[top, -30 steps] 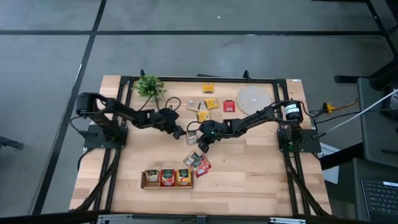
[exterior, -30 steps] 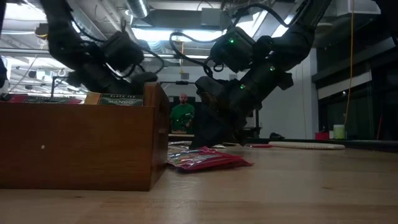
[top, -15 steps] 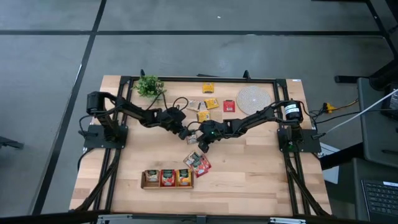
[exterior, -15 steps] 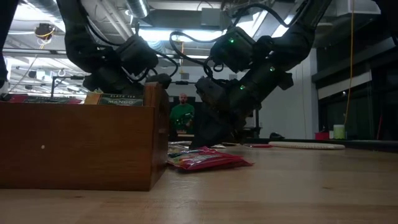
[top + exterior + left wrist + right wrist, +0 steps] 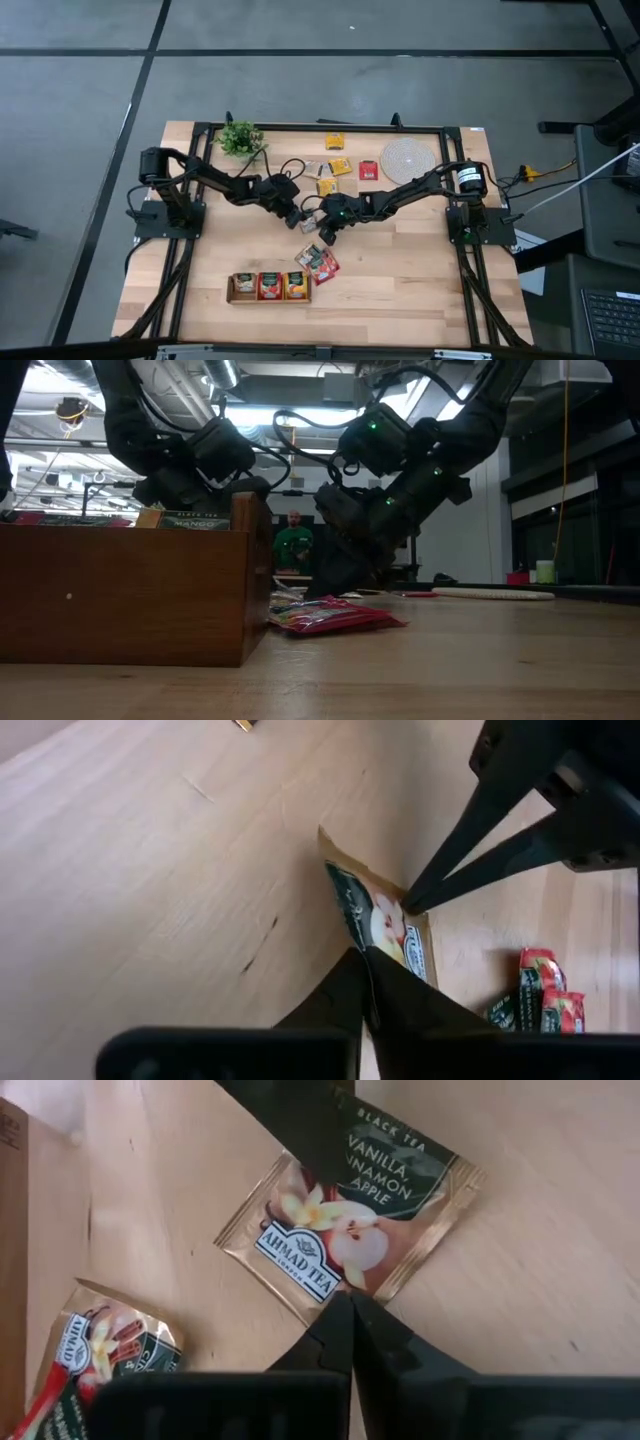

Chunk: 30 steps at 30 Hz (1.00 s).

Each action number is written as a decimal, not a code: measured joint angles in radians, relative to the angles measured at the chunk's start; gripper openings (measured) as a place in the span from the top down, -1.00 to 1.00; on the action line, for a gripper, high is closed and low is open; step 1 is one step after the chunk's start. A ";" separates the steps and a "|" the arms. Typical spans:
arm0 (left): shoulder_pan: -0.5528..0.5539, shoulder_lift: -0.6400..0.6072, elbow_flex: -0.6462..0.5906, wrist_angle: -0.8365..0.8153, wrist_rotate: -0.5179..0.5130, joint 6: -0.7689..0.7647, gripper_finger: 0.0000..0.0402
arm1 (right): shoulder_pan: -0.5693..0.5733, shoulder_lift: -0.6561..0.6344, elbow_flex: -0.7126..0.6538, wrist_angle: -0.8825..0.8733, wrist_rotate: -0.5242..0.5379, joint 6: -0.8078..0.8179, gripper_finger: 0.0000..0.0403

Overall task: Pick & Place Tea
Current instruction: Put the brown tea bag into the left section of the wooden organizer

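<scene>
Since half a second ago the left gripper (image 5: 301, 216) has edged closer to the right gripper (image 5: 322, 228) at mid-table. Both pinch one pale vanilla-apple sachet (image 5: 352, 1220) from opposite edges, fingers closed on it. Near the tray (image 5: 268, 297) lies a red sachet pile (image 5: 318, 261).

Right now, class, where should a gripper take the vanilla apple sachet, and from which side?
Likely by a bare corner, coming in low along the table: the vanilla apple sachet is held tilted up, low over the table, between the two closed grippers. The right gripper touches one corner, the left gripper another edge.
</scene>
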 joint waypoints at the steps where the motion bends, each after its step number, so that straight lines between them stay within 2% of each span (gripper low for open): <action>1: 0.000 0.000 0.000 -0.001 0.000 0.007 0.97 | 0.000 0.000 0.000 0.005 0.000 -0.013 0.96; 5: 0.004 -0.031 -0.003 -0.015 0.015 0.046 0.98 | 0.002 0.002 0.000 0.021 0.005 -0.040 0.85; 8: 0.011 -0.091 -0.008 -0.085 0.019 0.077 0.99 | 0.003 0.002 0.001 0.029 -0.011 -0.041 0.76; 13: 0.032 -0.235 -0.006 -0.313 -0.009 0.144 0.99 | 0.002 0.002 -0.001 0.055 -0.060 -0.039 0.67; 24: -0.041 -0.651 -0.004 -0.609 -0.008 0.328 0.99 | 0.003 0.002 -0.001 0.069 -0.053 0.003 0.66; 30: -0.135 -0.891 -0.012 -0.742 -0.026 0.414 0.99 | 0.003 0.002 -0.001 0.078 -0.049 0.049 0.66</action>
